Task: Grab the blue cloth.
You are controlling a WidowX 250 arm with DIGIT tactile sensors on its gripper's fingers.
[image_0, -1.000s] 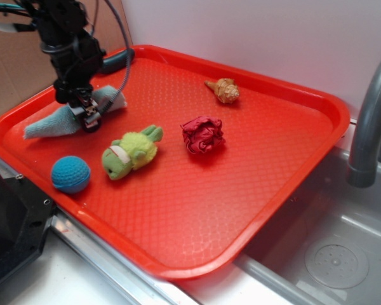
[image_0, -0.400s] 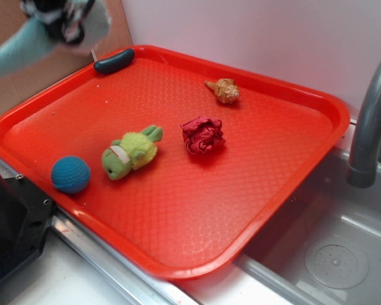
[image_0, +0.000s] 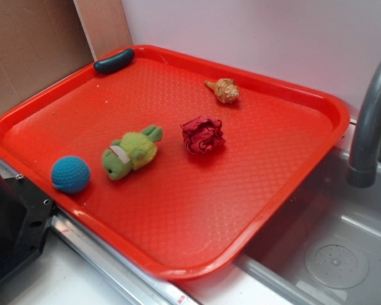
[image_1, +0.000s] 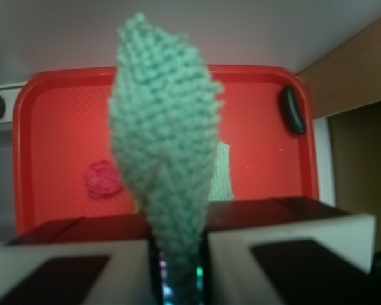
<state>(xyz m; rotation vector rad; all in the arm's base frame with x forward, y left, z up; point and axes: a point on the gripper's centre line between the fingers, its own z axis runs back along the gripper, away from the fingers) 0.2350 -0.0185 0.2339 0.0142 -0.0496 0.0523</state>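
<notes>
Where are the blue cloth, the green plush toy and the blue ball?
blue cloth [image_1: 162, 127], wrist view, middle of the hanging fabric.
green plush toy [image_0: 132, 151], exterior view, its body.
blue ball [image_0: 70, 174], exterior view, its centre.

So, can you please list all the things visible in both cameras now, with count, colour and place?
blue cloth: 1, pale aqua, pinched between the gripper fingers, hanging above the tray; seen only in the wrist view
tray: 1, red, beside the sink
crocheted ball: 1, blue, near left tray edge
plush toy: 1, green, tray middle-left
fabric wad: 1, dark red, tray centre
shell-like object: 1, tan, far side of tray
oblong object: 1, dark, far left tray rim
faucet: 1, grey, right edge
sink: 1, grey metal, lower right
gripper: 1, black with pale fingers, closed on the cloth
</notes>
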